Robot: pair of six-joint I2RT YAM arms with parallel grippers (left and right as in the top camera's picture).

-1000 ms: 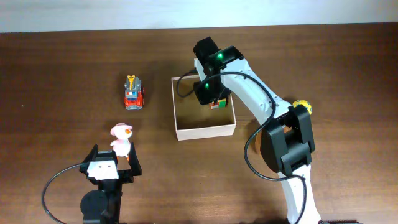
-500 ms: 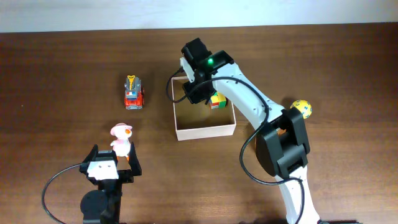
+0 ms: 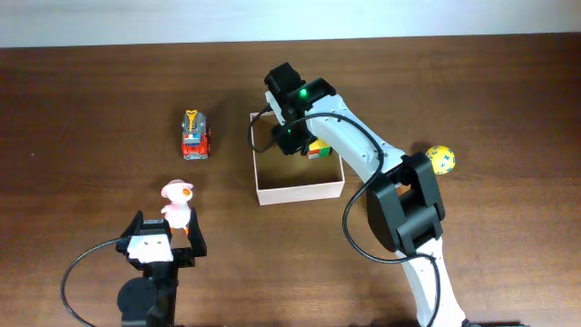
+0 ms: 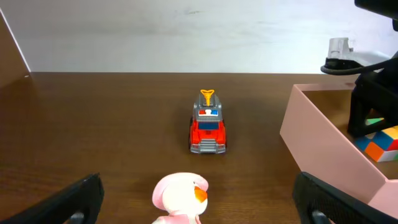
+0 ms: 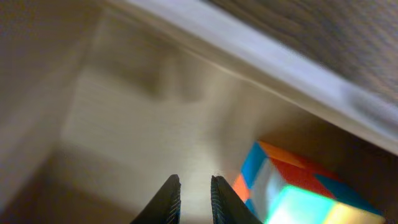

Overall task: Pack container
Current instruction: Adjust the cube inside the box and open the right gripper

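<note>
**R gripper down in the box, L gripper waits by the duck**

The square low box with cream-white walls & a tan cardboard floor (image 3: 300,192) sits on the dark brown wood table (image 3: 91,100), open side up. The white right arm reaches over the box from the near right. The black right gripper (image 3: 292,138) is inside the box, at the far wall. In the right wrist view its two fingers (image 5: 169,198) are almost together w/ only a thin gap, and nothing is between them.

A small cube w/ many colour squares (image 3: 317,151) lies in the far right corner of the box, just beside the R gripper. It is not held.

Left of the box, a bit apart, stands a little red & grey fire truck toy (image 3: 195,136). Nearer to the robot than the truck, also left of the box, stands a pink & white duck toy (image 3: 175,202). The left gripper (image 3: 165,229) is raised, right behind the duck. Its fingers (image 4: 74,196) are wide apart & hold nothing.

Right of the box, well apart, lies a yellow ball w/ blue spots (image 3: 440,159), next to the R arm.
</note>
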